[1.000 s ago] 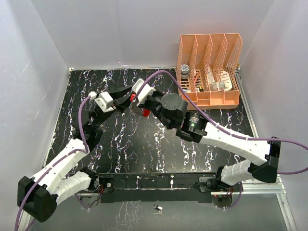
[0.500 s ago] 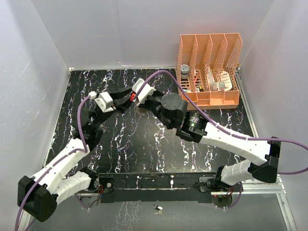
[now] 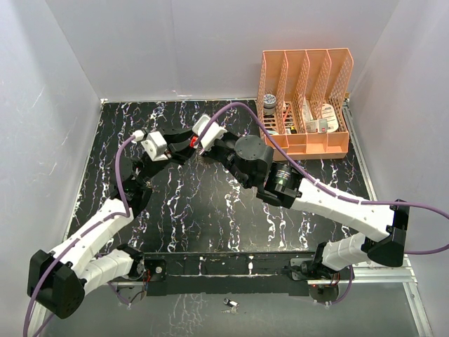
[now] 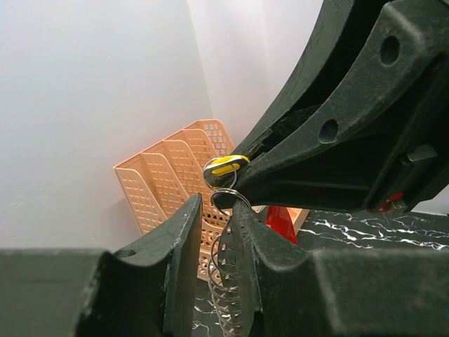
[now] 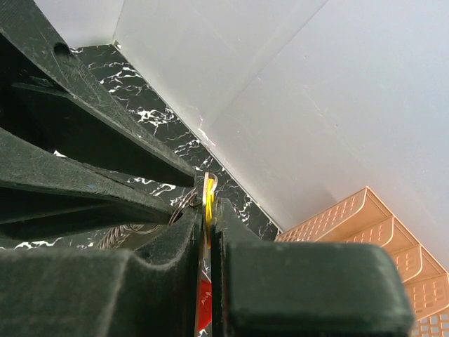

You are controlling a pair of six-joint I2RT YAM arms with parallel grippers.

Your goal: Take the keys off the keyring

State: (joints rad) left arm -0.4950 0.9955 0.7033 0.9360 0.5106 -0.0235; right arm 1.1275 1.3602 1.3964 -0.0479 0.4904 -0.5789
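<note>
The two grippers meet above the far middle of the table. My right gripper (image 3: 201,139) is shut on the yellow-orange key (image 5: 209,191), whose head also shows in the left wrist view (image 4: 226,166). The red key (image 5: 204,303) hangs below it between the right fingers; it also shows in the left wrist view (image 4: 280,222) and as a red spot from above (image 3: 192,142). My left gripper (image 3: 179,144) is partly open around the keyring (image 4: 228,281), a pale coiled wire loop between its fingers (image 4: 184,260). A thin ring (image 4: 230,196) links the coil to the yellow key.
An orange slotted file rack (image 3: 306,102) with small items in it stands at the back right, close behind the right arm. White walls enclose the black marbled table (image 3: 210,217). A purple cable (image 3: 238,107) arcs over the right arm.
The left gripper has shifted slightly to the right. The red patch that showed below the right gripper a second ago is now hidden. Both gripper openings stay the same.
</note>
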